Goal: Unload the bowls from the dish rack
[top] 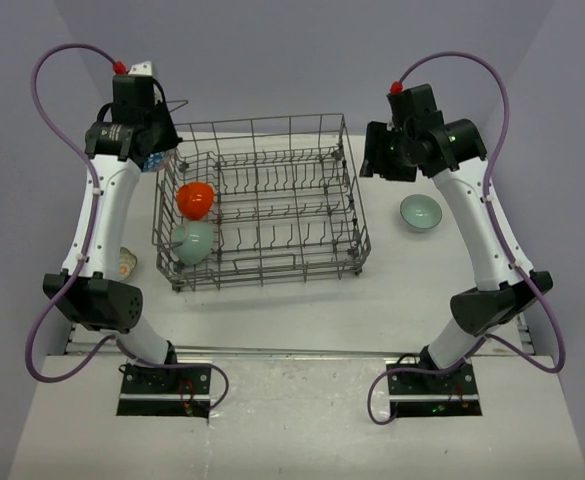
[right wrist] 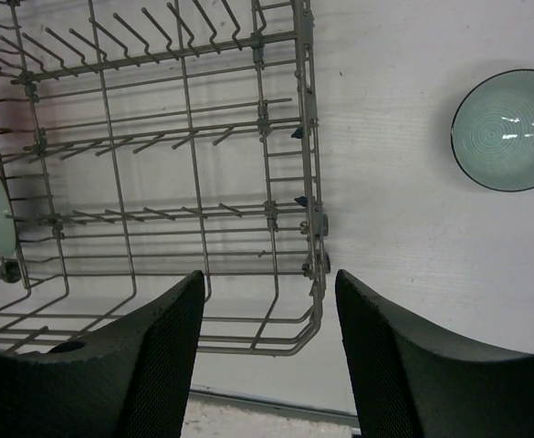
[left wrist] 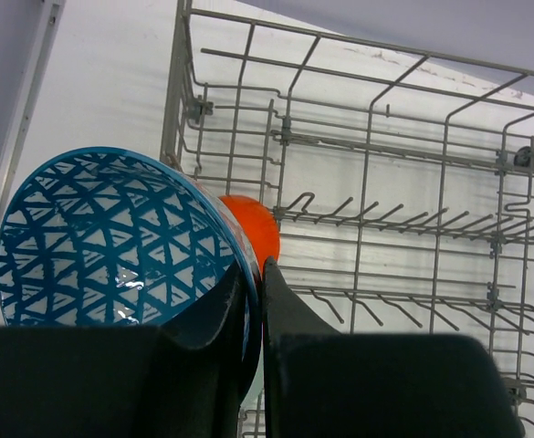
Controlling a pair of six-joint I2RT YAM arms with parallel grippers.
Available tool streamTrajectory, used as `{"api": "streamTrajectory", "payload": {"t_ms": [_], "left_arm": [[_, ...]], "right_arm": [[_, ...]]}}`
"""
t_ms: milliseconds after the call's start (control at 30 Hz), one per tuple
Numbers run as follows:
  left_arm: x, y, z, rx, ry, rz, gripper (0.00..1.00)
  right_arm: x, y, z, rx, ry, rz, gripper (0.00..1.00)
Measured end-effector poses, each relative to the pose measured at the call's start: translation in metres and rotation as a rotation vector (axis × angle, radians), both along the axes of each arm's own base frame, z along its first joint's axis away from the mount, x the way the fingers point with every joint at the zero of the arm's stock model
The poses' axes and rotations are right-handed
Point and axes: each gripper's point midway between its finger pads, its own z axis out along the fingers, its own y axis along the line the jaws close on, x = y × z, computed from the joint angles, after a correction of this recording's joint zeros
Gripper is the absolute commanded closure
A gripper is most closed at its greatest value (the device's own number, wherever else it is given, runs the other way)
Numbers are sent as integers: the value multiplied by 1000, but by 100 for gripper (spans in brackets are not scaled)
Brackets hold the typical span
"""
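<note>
While the left gripper (left wrist: 256, 283) was clamped on the rim of the blue bowl (left wrist: 102, 242), one finger inside and one outside, that bowl hung tilted at the far left corner of the dish rack (left wrist: 367, 137). Its patterned interior faced the wrist camera. From overhead the blue bowl showed only as a small patch beneath the gripper, at the rack's left wall.

Two bowls sat in the left end of the rack. The orange bowl (top: 194, 198) was on edge, and a mint-green bowl (top: 192, 242) was just nearer than it, the two close together.

The right gripper (right wrist: 267, 356) was open and held nothing. It hovered over the rack's right end, by the near right corner.

A second mint-green bowl (top: 420, 212) stood upright on the table (top: 272, 310), right of the rack and clear of it. A whitish bowl (top: 126, 264) with reddish marking lay on the table left of the rack, partly hidden behind the left arm (top: 102, 220).
</note>
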Motion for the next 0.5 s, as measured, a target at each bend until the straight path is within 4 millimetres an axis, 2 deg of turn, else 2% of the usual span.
{"api": "streamTrajectory", "payload": {"t_ms": [167, 367, 500], "left_arm": [[5, 20, 2, 22, -4, 62, 100], [15, 63, 0, 51, 1, 182, 100], [25, 96, -8, 66, 16, 261, 100]], "right_arm": [[-1, 0, -8, -9, 22, 0, 40], [-3, 1, -13, -14, 36, 5, 40], [-5, 6, -13, -12, 36, 20, 40]]}}
